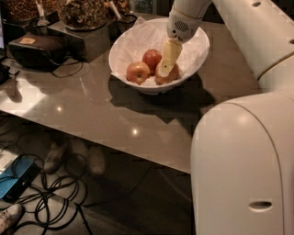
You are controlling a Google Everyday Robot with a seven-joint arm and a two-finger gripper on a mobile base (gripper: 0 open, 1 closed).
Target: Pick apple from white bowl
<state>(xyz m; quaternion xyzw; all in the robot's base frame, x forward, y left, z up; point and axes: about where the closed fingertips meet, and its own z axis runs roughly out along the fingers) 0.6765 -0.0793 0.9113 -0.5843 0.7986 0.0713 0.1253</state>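
Floor, far left: a blue flat object (pixel 14 181) lies among dark cables (pixel 50 193); pale shapes under the desk edge are too dim to identify.

Desk (pixel 92 108), left section: a black device (pixel 36 48) rests near the back edge with a cord trailing from it; behind it stand dark containers (pixel 85 13) of brownish contents, cut off by the top of the frame.

Desk, centre: the white bowl (pixel 126 43) sits upright, lined with crinkled white paper; it casts a broad shadow toward the front edge. Three apples lie at its bottom; an orange-red apple (pixel 138 72) at the left, a deep-red apple (pixel 151 58) behind it, and the apple (pixel 173 76) at the right, touching or nearly touching both.

The apple is the palest of the three, golden-yellow to tan, round; its left and upper surface is covered by the gripper, so only its right flank and lower edge show.

The gripper (pixel 164 71) (yellowish tip, white housing above) reaches down into the white bowl from the upper right and rests against the top left of the apple; its tip overlaps the fruit, and whether it is spread or pinching the apple cannot be told from this angle.

Right: the white arm (pixel 248 32) runs out of frame at the top; a large white robot body (pixel 239 174) fills the lower right corner and hides the desk behind it.
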